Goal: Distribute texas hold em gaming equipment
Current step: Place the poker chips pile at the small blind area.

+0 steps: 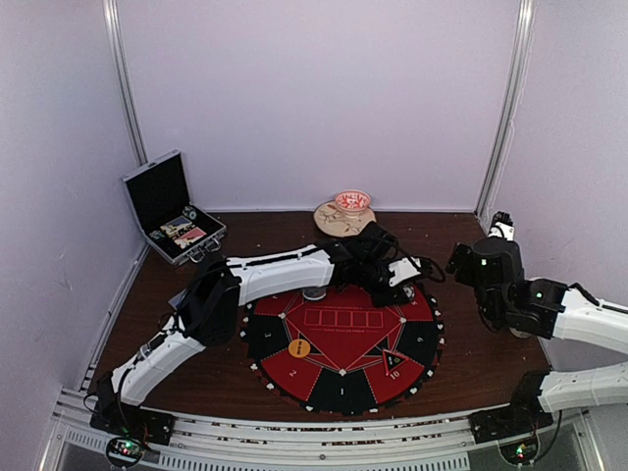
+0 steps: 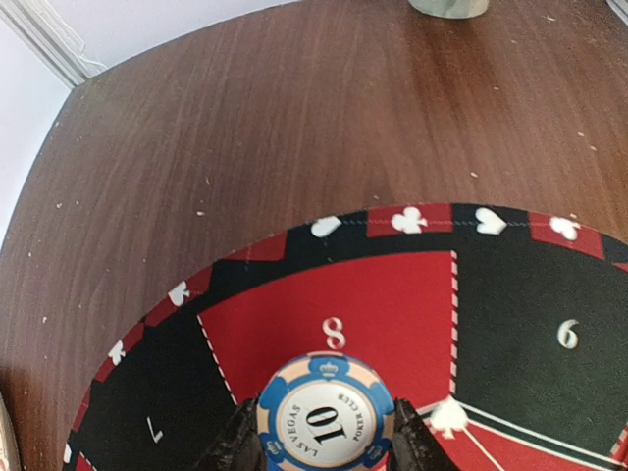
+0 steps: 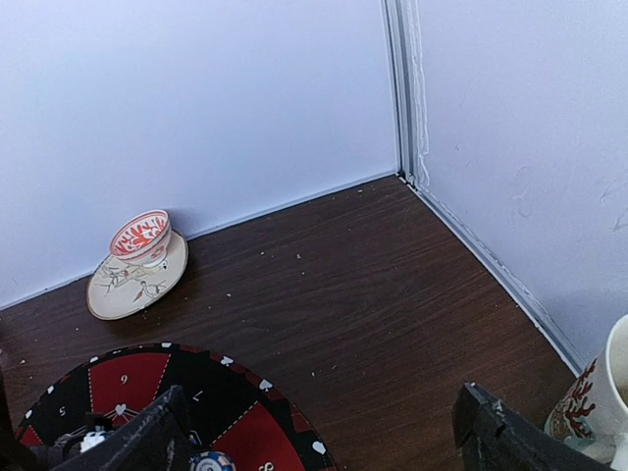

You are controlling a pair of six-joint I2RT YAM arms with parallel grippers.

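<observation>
Poker chip [image 2: 326, 417], blue-and-cream at the edge, white centre marked 10 and LAS VEGAS POKER CLUB, pinched edge to edge by the left gripper [image 2: 326, 444]. Dark fingers [image 2: 235, 446] pressed against its two sides, closed only as far as the chip allows. Held with its face to the wrist camera, over the round red-and-black mat [image 2: 412, 294], near the red segment numbered 8, with black segments 7 and 9 on either side. Whether touching the mat or just above it, cannot tell. From overhead, left arm reaching across the far edge of the mat, its gripper end over the far right part.

Right gripper [image 3: 329, 442] spread wide, nothing between its fingers, hanging over the bare brown table [image 3: 392, 294] to the right of the mat. Patterned mug [image 3: 599, 402] just beside the finger at the right of that view.

Orange disc [image 1: 299, 348] lying flat on the near-left part of the mat. Open black silver-edged case [image 1: 172, 208] at the far left corner, its small contents too small to tell. Red-patterned bowl [image 3: 139, 235] on a saucer [image 3: 132, 280] near the back wall.
</observation>
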